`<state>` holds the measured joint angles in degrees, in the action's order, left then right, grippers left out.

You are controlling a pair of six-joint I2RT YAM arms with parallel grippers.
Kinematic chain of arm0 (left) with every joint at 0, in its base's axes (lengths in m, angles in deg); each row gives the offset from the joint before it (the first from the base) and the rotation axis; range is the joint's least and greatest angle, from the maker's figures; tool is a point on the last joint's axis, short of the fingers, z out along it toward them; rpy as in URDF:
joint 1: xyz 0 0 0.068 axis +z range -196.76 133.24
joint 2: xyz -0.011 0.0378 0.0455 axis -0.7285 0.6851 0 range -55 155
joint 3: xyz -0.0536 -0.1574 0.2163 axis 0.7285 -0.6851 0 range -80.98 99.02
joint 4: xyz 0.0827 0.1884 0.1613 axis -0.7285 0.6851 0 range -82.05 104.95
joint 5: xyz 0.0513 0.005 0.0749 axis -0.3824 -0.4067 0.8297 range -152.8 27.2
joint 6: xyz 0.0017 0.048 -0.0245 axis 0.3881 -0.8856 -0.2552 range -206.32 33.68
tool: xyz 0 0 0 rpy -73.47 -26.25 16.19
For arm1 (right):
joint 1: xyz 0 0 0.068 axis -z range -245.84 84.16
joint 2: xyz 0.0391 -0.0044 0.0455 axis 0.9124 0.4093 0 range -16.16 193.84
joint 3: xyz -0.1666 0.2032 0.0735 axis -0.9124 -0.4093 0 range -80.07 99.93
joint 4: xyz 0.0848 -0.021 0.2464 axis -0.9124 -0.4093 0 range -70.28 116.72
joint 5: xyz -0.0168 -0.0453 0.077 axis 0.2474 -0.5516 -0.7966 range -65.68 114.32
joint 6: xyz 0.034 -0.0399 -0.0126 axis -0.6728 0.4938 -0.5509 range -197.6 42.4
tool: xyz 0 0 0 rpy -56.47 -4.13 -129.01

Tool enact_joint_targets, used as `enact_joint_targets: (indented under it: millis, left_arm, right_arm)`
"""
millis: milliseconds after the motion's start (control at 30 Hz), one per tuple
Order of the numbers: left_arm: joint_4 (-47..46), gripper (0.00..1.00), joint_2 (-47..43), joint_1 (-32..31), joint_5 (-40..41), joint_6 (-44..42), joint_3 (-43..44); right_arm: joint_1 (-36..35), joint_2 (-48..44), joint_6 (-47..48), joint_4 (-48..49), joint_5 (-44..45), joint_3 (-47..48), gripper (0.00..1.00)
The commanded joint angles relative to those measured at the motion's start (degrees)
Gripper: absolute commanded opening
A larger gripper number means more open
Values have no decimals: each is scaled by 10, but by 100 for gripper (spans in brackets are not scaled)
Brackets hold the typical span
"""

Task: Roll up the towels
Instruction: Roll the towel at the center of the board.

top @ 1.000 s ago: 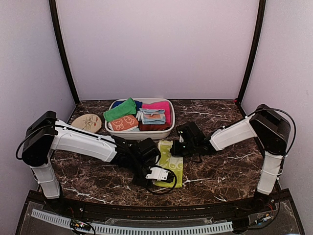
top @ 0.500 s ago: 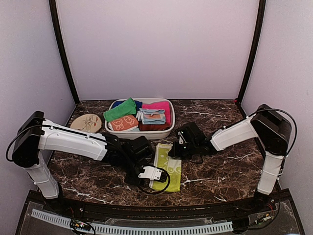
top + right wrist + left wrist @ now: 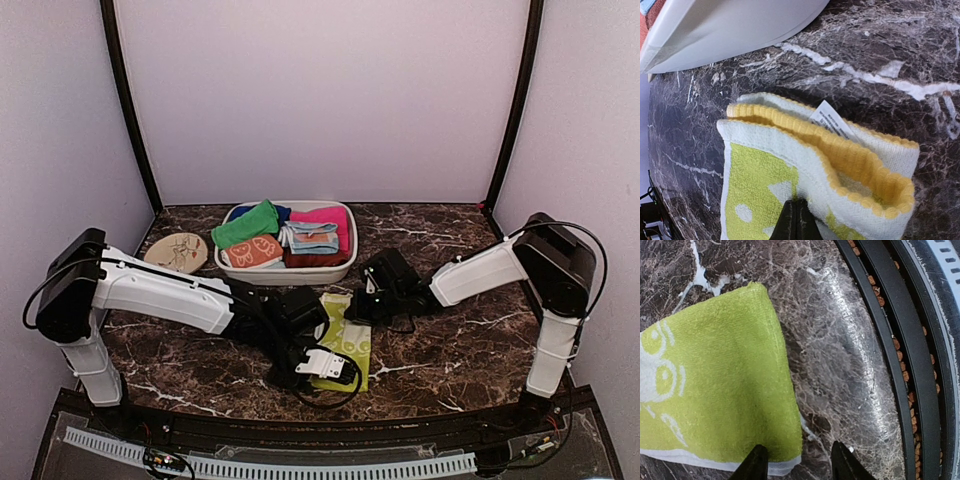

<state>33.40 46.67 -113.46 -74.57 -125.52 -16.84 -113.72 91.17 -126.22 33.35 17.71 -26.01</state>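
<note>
Lying on the dark, white-veined marble table, the cream terry towel with yellow-green shapes and a ribbed yellow hem stretches between both arms. The left gripper stands with fingers apart at its near corner, one tip over the cloth edge, and the right gripper has its tips together on the bunched far end. Behind, a white oval plastic bin holds the plain green towel, an orange patterned cloth, a pink cloth and a blue folded cloth

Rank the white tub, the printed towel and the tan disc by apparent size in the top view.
Largest: white tub. Then printed towel, though partly covered. Smallest: tan disc.
</note>
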Motion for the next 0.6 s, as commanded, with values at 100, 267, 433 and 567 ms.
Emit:
enact_joint_targets:
  millis: [100, 267, 433, 567]
  left_arm:
    - [-51, 42, 22, 2, 35, -5, -17]
    - [-50, 39, 40, 6, 60, -12, -25]
    - [-45, 24, 44, 25, 49, 0, -35]
    - [-14, 7, 38, 46, 8, 9, -24]
  right_arm:
    - [-7, 19, -1, -62, -14, -11, 0]
    - [-8, 11, 2, -57, -20, -24, 0]
    - [-3, -28, 32, -51, -18, -37, 0]
    - [2, -97, 84, -60, 12, -54, 23]
